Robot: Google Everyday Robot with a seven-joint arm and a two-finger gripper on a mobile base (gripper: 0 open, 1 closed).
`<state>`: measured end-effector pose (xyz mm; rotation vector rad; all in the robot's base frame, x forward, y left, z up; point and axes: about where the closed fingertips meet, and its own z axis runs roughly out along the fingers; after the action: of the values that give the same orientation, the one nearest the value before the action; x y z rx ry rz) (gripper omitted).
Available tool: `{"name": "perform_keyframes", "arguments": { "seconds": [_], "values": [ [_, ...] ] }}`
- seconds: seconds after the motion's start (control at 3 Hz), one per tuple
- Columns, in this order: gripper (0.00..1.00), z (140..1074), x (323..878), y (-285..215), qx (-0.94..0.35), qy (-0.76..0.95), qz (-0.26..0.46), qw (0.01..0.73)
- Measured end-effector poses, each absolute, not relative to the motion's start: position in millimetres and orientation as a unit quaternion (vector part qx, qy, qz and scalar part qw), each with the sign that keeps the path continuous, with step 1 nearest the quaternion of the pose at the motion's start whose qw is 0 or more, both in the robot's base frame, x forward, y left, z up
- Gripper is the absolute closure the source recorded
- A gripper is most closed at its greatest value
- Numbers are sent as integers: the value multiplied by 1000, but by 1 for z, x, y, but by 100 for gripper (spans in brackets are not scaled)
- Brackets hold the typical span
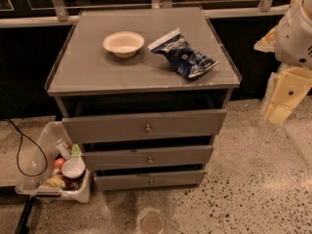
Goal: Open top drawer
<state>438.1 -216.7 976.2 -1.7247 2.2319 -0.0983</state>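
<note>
nearest me the speckled floor [243,199] has a round dull patch [152,222] set in it, just in front of the cabinet. down at the left a clear plastic bin [34,184] sits against the cabinet's lower corner, holding rubbish, among it a white cup [73,167]. a black cable [19,150] loops on the floor beside it.

the grey cabinet has three drawer fronts stacked. the bottom drawer [175,181] and the middle drawer [185,156] are the slimmer, narrower ones. above them is the top drawer [107,126], the widest and tallest front, with a small round silver knob [147,128] at its centre. it looks drawn a little forward, with a dark gap between it and the cabinet top [92,69].

on that top rest a white bowl [123,43], upright, and just beside it on the right a crumpled blue and white snack bag [184,55], the two not touching.

the gripper [285,99], cream coloured, hangs at the right edge of the view, well apart from the top drawer and touching nothing. i cannot tell whether it is open or closed.

behind everything runs a metal rail [29,21] with dark glass panels.
</note>
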Motion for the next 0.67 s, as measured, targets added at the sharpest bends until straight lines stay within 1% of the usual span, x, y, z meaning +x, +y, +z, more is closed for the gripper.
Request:
{"name": "perform_keyframes", "arguments": {
  "seconds": [0.67],
  "values": [
    [0, 972, 436, -215, -616, 768, -33, 171]
  ]
}}
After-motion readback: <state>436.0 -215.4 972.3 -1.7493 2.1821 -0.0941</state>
